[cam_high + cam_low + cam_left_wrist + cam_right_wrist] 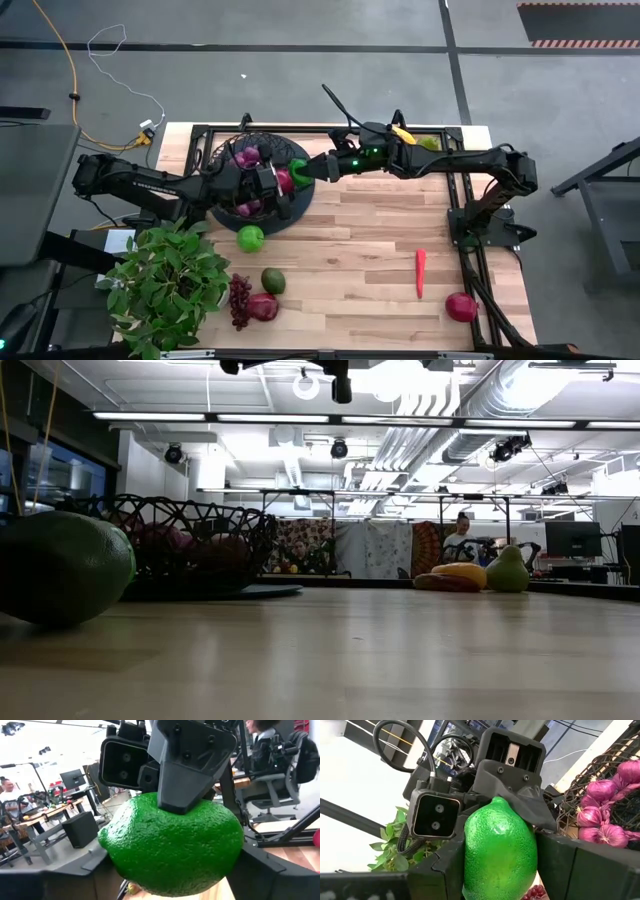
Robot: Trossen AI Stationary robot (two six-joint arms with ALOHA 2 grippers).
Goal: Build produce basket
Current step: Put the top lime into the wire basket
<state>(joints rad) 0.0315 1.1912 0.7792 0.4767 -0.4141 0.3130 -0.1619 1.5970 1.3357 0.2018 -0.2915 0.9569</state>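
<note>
Beside the potted plant [165,285], the left hand [268,182] meets a green fruit [297,170] over the basket [228,148]. I cannot tell whether it has clamped yet. The right hand [312,168] is clenched on that fruit from the other side. If the right lets go too soon, the fruit may drop past the rim and roll away. Loose on the surface [360,230] are one green apple [250,238], one avocado [273,281], one grape bunch [239,300], two pomegranates [263,307], one chili [420,272] and one yellow pepper [403,133].
</note>
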